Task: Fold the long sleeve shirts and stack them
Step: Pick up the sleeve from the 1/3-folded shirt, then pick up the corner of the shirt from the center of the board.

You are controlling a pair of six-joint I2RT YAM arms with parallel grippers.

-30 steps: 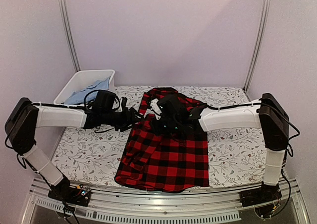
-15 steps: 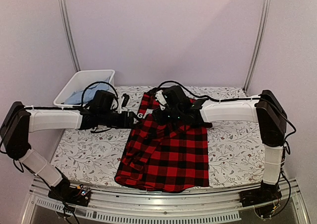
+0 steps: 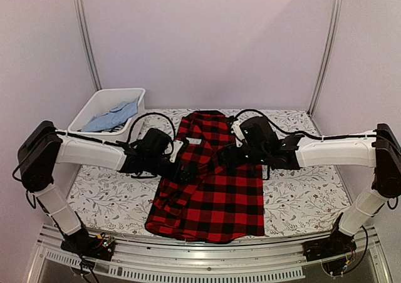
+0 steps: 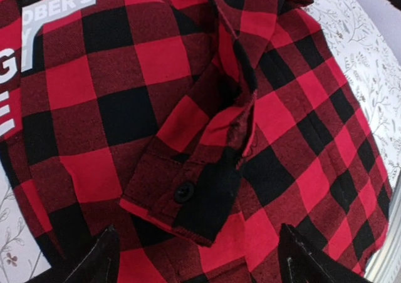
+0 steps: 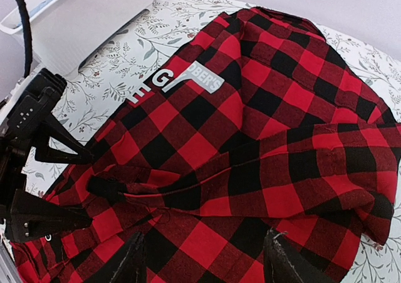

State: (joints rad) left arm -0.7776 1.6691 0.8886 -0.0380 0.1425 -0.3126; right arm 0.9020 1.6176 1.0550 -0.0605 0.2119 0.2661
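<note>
Shirt [image 3: 213,195] flat mid-table [image 3: 301,195], hem at near edge, cuff [image 4: 200,195] laid across body; left gripper [image 4: 200,264] and right gripper [image 5: 205,261] hover above, jaws open and empty, probably choosing the next fold's grip.
</note>
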